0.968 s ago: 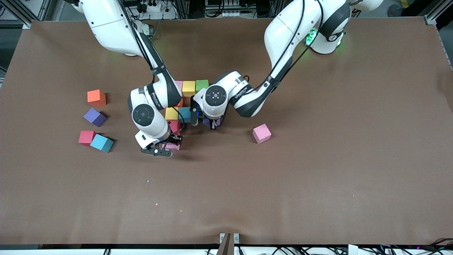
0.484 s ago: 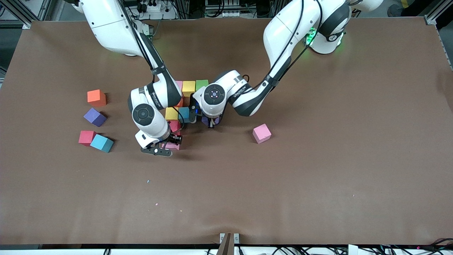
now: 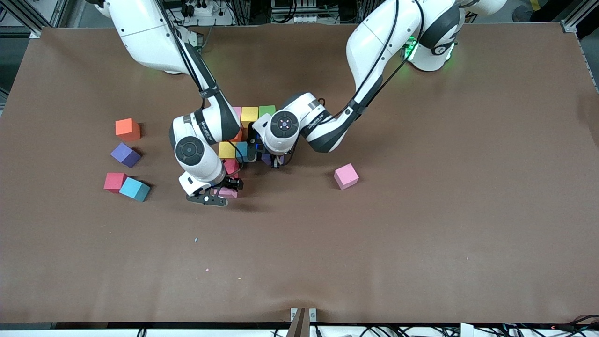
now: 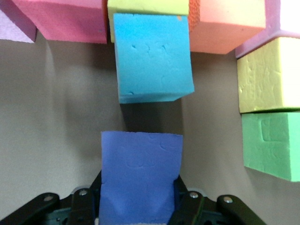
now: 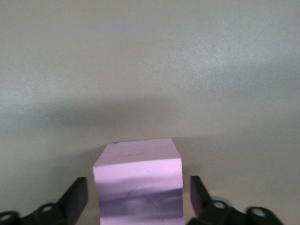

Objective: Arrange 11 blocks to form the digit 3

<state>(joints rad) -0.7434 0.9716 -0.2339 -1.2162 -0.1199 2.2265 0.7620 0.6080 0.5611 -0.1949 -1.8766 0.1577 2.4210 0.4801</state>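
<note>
here, left gripper (image 4: 138, 206) clamping matte purple foam cube (image 4: 139, 176), right gripper (image 5: 138, 197) spread around pink cube (image 5: 138, 180)

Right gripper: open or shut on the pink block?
Open. In the right wrist view, gaps show between the right gripper fingers and the pink block.
</note>
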